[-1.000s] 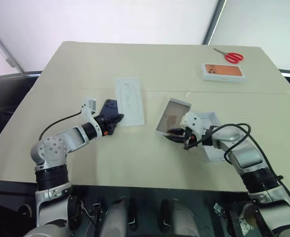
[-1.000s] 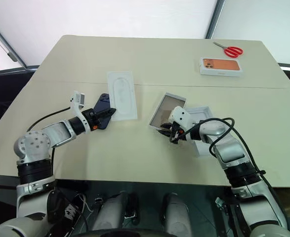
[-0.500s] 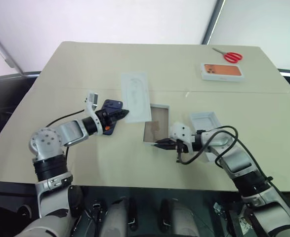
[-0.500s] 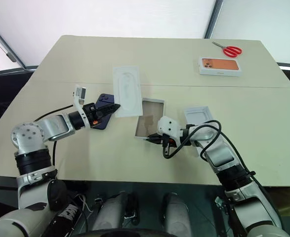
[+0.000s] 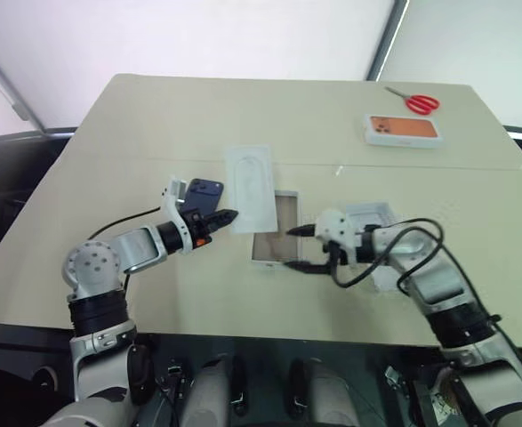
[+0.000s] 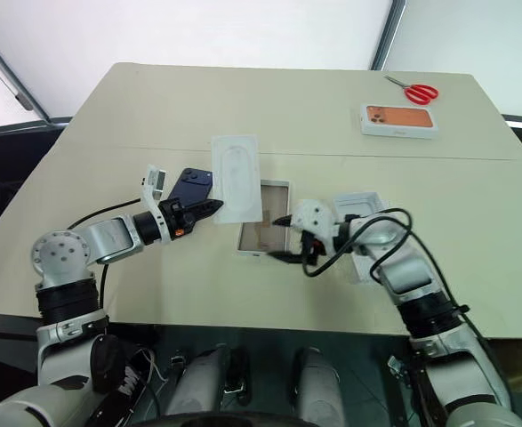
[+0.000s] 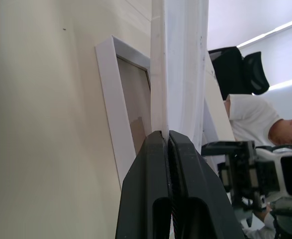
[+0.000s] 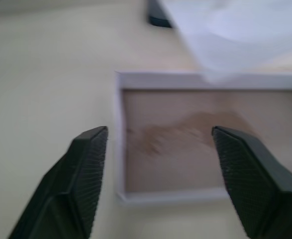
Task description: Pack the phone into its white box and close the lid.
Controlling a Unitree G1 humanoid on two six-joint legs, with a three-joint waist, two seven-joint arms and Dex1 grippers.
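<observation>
A: What can go wrong from here, in your opinion?

B: The left gripper (image 5: 228, 214) has its jaws pressed together on the edge of the flat white insert (image 5: 252, 186), and this insert hangs partly over the white box (image 5: 274, 238). If the insert drops or swings down, I think it covers the brown floor of the box, and then the phone cannot go in.

A: And the right gripper (image 5: 300, 248)?

B: Its jaws are spread wide, nothing between them. It is at the box's right side, very near. A small push fwd could slide the box on the table (image 5: 154, 124), because the box is light cardboard, probably.

A: Where is the phone?

B: The phone (image 5: 202, 194) lies on the table just left of the insert, behind the left gripper, not held. The insert's edge is close to it, so a sweep of that arm may knock the phone too. The lid (image 5: 373, 227) sits at the right, partly under the right arm; the arm or its cable could drag it.

A: Any brand or text to read?

B: No. The other box (image 5: 402, 129) far right, near the red scissors (image 5: 413, 100), shows an orange phone picture, but no readable words.
</observation>
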